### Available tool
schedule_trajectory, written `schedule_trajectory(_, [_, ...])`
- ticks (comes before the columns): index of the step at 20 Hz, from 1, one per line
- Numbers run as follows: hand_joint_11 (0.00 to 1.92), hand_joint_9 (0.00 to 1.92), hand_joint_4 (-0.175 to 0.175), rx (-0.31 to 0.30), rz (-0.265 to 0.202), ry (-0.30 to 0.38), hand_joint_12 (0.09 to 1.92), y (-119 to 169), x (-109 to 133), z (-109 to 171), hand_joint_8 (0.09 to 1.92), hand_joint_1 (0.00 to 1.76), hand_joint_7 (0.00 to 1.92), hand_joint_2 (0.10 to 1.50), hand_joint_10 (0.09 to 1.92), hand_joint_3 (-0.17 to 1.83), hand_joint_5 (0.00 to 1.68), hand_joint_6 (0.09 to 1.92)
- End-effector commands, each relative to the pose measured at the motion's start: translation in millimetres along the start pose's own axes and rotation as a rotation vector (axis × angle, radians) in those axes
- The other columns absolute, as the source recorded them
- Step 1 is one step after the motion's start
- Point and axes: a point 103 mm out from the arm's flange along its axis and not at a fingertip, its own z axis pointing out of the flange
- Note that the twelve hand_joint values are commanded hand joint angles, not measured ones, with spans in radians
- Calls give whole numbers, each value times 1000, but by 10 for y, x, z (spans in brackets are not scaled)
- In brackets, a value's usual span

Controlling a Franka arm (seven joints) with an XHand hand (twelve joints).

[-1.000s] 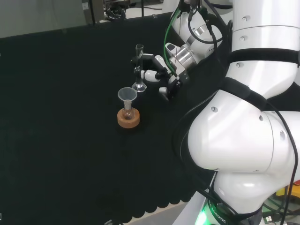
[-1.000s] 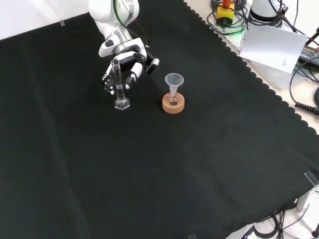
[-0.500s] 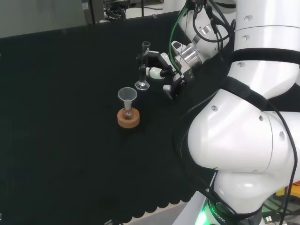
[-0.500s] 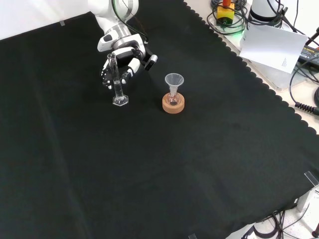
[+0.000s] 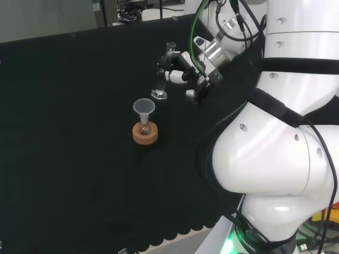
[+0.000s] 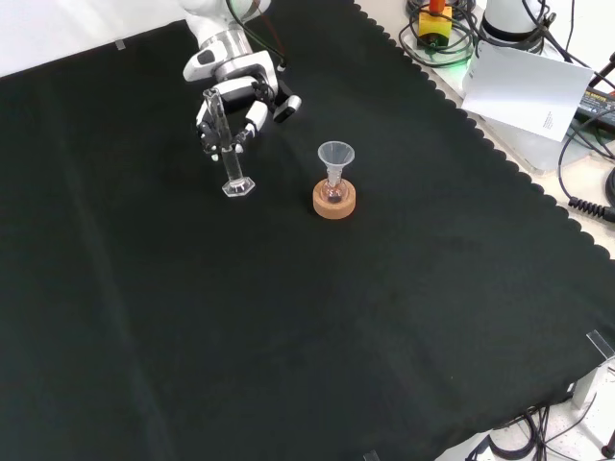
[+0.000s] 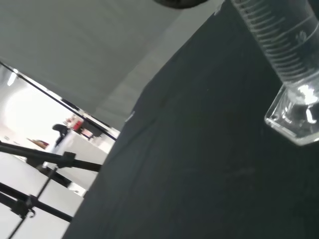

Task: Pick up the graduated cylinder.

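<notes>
Above cloth (image 6: 288, 317): fingers (image 6: 252, 115) curled round tilted graduated cylinder (image 6: 227, 154).

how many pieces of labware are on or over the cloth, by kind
graduated cylinder: 1, held in the hand
funnel: 1
small flask under the funnel: 1
cork ring stand: 1
total: 4

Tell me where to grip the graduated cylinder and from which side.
Grip the graduated cylinder on its narrow tube, in the upper half, coming from the side. The hand is curled round it there, reaching in from the front view's top. The tube is slim and tall, so fingers wrap it; the wide flat foot is awkward to grasp. The funnel stands clear to the right.
</notes>
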Motion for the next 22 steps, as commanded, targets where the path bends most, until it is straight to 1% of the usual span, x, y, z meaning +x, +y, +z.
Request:
schedule_trajectory(1, [982,1376,-175,78,-55,-296,989,-93,259,-443,961,1265,1027,1104,201,-3,988,978])
schedule_trajectory(3, [983,1379,-175,104,-62,-342,988,-132,348,-514,958,1265,1029,1103,198,-3,990,974])
schedule_trajectory(5, [984,1382,-175,132,-67,-406,988,-183,459,-528,955,1266,1031,1102,195,-3,991,972])
schedule_trajectory(8, [984,1385,-175,168,-59,-490,987,-295,615,-549,952,1266,1033,1101,192,-3,993,969])
schedule_trajectory(11, [985,1387,-175,184,-44,-551,986,-442,756,-619,950,1266,1034,1100,188,-3,994,967])
schedule_trajectory(15, [985,1389,-175,230,-14,-615,984,-651,927,-674,947,1267,1036,1099,183,-2,996,964])
schedule_trajectory(18, [986,1391,-175,262,-6,-678,984,-802,1049,-692,945,1267,1037,1099,180,-2,997,963])
schedule_trajectory(19, [986,1392,-175,274,-3,-699,984,-844,1072,-701,945,1267,1037,1099,179,-2,997,962])
schedule_trajectory(22, [987,1393,-175,303,10,-730,984,-944,1095,-697,944,1267,1038,1098,176,-2,997,961])
